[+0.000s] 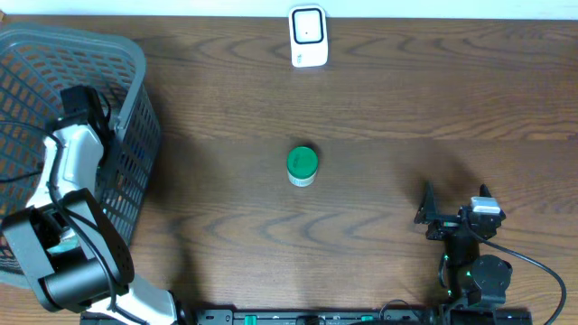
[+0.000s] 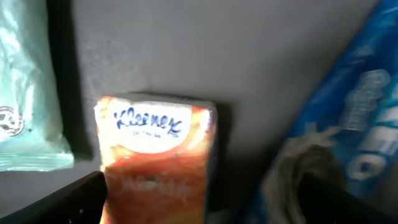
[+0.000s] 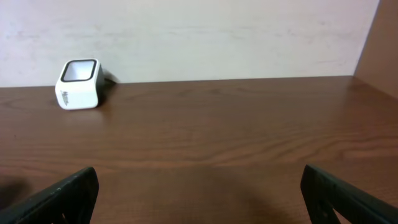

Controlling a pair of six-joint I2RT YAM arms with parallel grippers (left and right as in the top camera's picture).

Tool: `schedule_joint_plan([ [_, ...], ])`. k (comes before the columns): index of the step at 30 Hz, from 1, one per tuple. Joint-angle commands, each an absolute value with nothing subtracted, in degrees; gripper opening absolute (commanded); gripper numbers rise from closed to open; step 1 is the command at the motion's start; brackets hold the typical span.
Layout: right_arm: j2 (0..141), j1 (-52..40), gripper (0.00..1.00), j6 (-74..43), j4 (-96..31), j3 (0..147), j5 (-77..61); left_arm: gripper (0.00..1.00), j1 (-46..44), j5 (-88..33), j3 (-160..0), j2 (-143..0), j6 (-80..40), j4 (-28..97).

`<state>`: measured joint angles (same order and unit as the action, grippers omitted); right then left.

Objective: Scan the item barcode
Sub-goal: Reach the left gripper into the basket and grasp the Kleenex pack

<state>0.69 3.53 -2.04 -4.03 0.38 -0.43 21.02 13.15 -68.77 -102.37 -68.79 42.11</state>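
The white barcode scanner (image 1: 307, 36) stands at the table's far edge, and the right wrist view shows it far left (image 3: 78, 84). My left gripper (image 1: 83, 101) reaches down inside the grey basket (image 1: 135, 54). It is open (image 2: 202, 202), and an orange Kleenex tissue pack (image 2: 155, 155) lies on the basket floor between its dark fingers, nearer the left one. No barcode shows on the pack. My right gripper (image 1: 456, 208) hangs well above the table at the front right, open (image 3: 199, 199) and with only bare wood between its fingers.
A small jar with a green lid (image 1: 302, 165) stands mid-table. Inside the basket, a teal packet (image 2: 25, 93) lies left of the tissue pack. A blue snack bag (image 2: 354, 124) lies to the right.
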Motion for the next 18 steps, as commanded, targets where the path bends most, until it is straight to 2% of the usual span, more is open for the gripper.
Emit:
schedule_joint_plan([
  [1, 0.4, 3.7, 0.99, -1.2, -4.3, 0.3, -0.5, 0.98, 21.6, 13.3, -65.6, -102.7, -68.9, 40.3],
  [11, 0.4, 3.7, 0.99, -1.2, -4.3, 0.3, -0.5, 1.00, 22.0, 12.8, -61.1, -102.8, -67.7, 36.4],
  [13, 0.4, 3.7, 0.99, -1.2, -4.3, 0.3, -0.5, 0.85, 22.0, 12.8, -61.2, -102.8, -65.7, 35.6],
  [16, 0.4, 3.7, 0.99, -1.2, -4.3, 0.3, -0.5, 0.56, 22.0, 12.8, -62.0, -102.2, -61.2, 35.2],
  [18, 0.4, 3.7, 0.99, -1.2, -4.3, 0.3, -0.5, 0.51, 22.0, 12.8, -63.1, -101.2, -58.2, 35.3],
])
